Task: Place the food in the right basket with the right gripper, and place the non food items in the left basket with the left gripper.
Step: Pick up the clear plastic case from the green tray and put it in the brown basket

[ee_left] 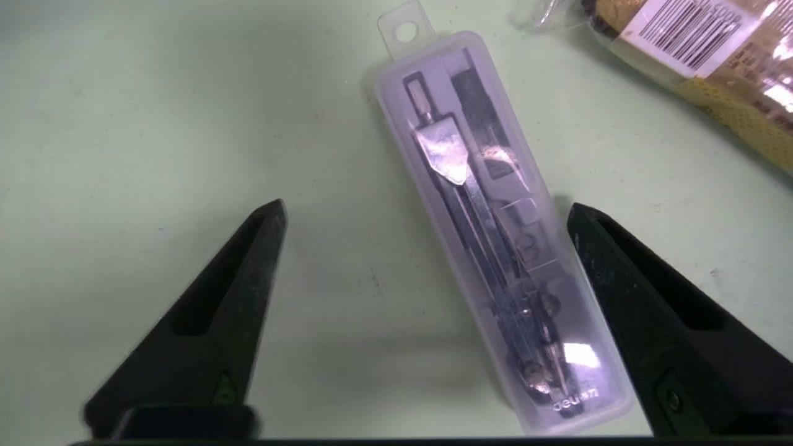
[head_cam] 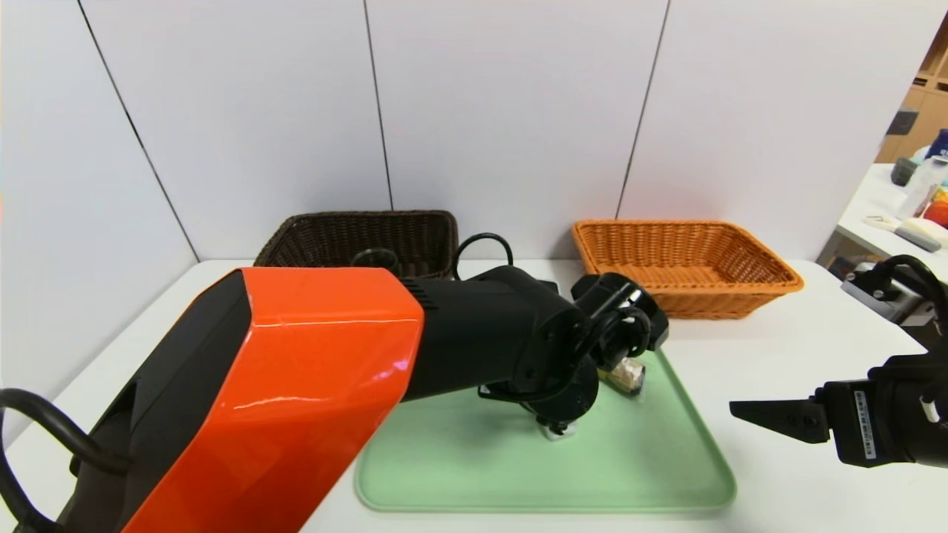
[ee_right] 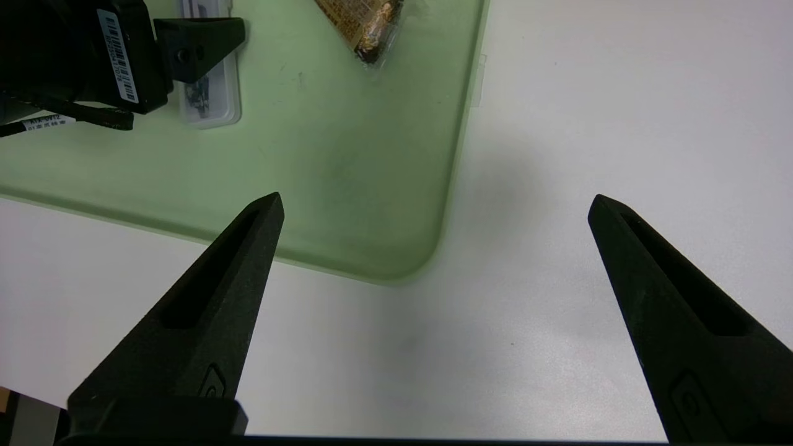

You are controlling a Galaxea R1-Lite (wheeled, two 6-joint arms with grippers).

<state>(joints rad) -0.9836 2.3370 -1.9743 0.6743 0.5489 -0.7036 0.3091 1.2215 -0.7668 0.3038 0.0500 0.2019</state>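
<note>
A clear plastic case holding a metal drawing compass point(ee_left: 489, 235) lies flat on the green tray point(head_cam: 518, 474). My left gripper point(ee_left: 427, 206) is down over it and open. The case lies between the fingers, close against one of them, with a wide gap to the other. A wrapped food packet with a barcode label point(ee_left: 700, 56) rests on the tray just beyond the case, seen also as the packet point(head_cam: 626, 375) behind my left wrist. My right gripper point(ee_right: 437, 201) hovers open and empty over the white table beside the tray's near right corner.
The dark brown left basket point(head_cam: 355, 237) and the orange right basket point(head_cam: 681, 259) stand at the back of the table against the wall. My orange left arm point(head_cam: 296, 385) covers much of the tray's left side. A side table with clutter point(head_cam: 911, 215) stands far right.
</note>
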